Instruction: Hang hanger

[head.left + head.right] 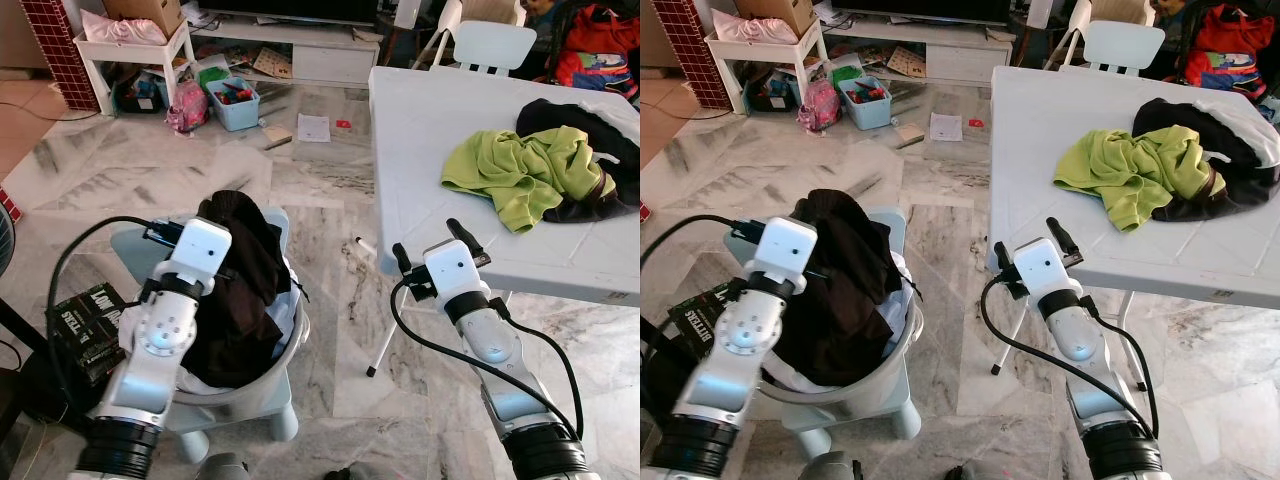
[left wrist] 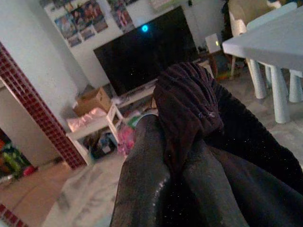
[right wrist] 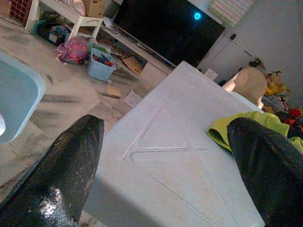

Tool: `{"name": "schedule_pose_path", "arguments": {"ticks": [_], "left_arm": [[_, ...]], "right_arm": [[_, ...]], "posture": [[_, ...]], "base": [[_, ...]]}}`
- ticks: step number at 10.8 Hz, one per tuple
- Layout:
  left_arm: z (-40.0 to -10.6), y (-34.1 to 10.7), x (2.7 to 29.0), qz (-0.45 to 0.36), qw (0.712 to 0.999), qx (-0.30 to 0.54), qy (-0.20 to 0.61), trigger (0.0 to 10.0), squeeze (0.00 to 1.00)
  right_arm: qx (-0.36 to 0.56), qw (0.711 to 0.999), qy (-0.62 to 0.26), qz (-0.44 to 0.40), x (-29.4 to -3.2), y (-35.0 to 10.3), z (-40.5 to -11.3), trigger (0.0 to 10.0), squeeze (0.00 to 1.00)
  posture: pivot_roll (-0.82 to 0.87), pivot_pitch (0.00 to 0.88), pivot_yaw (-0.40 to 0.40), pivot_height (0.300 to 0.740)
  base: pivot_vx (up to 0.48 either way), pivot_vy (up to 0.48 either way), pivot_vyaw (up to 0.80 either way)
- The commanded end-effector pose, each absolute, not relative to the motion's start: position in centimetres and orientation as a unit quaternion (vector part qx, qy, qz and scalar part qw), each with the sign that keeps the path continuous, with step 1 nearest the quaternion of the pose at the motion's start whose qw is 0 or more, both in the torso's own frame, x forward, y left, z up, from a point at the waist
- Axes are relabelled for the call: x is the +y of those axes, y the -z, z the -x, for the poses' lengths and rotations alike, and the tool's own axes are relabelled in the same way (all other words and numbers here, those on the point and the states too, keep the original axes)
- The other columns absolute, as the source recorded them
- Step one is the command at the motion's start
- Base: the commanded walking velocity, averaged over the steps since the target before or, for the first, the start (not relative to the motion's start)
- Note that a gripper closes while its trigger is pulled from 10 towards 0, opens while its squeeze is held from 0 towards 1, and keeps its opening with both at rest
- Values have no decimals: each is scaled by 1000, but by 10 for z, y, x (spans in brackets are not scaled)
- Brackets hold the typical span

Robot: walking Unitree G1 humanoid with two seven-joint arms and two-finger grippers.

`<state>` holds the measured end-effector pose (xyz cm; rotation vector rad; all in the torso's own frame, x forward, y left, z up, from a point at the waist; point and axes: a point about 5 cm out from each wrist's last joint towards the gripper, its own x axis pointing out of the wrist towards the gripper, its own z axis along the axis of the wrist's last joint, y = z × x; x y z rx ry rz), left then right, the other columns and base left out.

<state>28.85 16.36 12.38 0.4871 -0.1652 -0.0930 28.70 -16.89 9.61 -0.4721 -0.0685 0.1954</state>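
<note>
- Left gripper (image 2: 184, 156) pinches a dark garment (image 1: 240, 290) in the laundry basket (image 1: 262, 385).
- Right gripper (image 1: 432, 245), fingers wide apart, hovers at the white table's (image 1: 440, 140) near-left corner.
- Green shirt (image 1: 515, 175) lies near the table's right edge; I cannot make out a hanger.

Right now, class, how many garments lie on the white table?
3 can be told apart on the white table: a green garment near its right side, a black garment partly under it, and a white garment beside the black one. More may be hidden beneath.
</note>
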Motion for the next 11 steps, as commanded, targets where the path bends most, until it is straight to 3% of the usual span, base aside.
{"name": "schedule_pose_path", "arguments": {"ticks": [1, 2, 3, 4, 5, 6, 7, 9, 11], "left_arm": [[-286, -113, 167, -224, 973, -44, 30, 0, 0], [-280, -94, 176, -164, 986, 29, -7, 0, 0], [-272, -76, 186, -140, 986, 86, -31, 863, 0], [-264, -65, 193, -138, 982, 121, -29, 2980, 0], [-256, -56, 203, -156, 974, 158, -31, 4353, 0], [-248, -48, 209, -160, 967, 197, -35, 10000, 502], [-241, -37, 208, -138, 961, 238, -15, 10000, 1000], [-237, -30, 203, -58, 959, 277, -23, 10000, 1000], [-231, -34, 202, -35, 951, 306, -21, 10000, 1000]], "right_arm": [[-34, 965, -97, 239, -172, -97, -290, 10000, 0], [-34, 965, -98, 241, -173, -97, -290, 10000, 0], [-33, 964, -98, 243, -174, -97, -290, 10000, 0], [-33, 964, -99, 244, -175, -97, -289, 10000, 0], [-32, 964, -99, 246, -176, -97, -289, 10000, 0], [-32, 964, -100, 246, -176, -96, -289, 10000, 0], [-32, 963, -103, 245, -174, -96, -289, 10000, 0], [-33, 963, -105, 246, -174, -96, -290, 10000, 0], [-30, 963, -104, 248, -176, -95, -289, 10000, 0]], "posture": [[-6, 0, -86, 740], [-6, 0, -87, 740], [-8, 0, -90, 740], [-8, 0, -90, 740], [-7, 0, -92, 740], [-1, 0, -95, 740], [-1, 0, -95, 740], [-1, 0, -96, 740], [0, 0, -93, 740]], "base": [[0, 0, 0], [0, 0, 0], [0, 0, 0], [0, 0, 0], [0, 0, 0], [0, 0, 0], [0, 0, 0], [0, 0, 0], [0, 0, 0]]}}
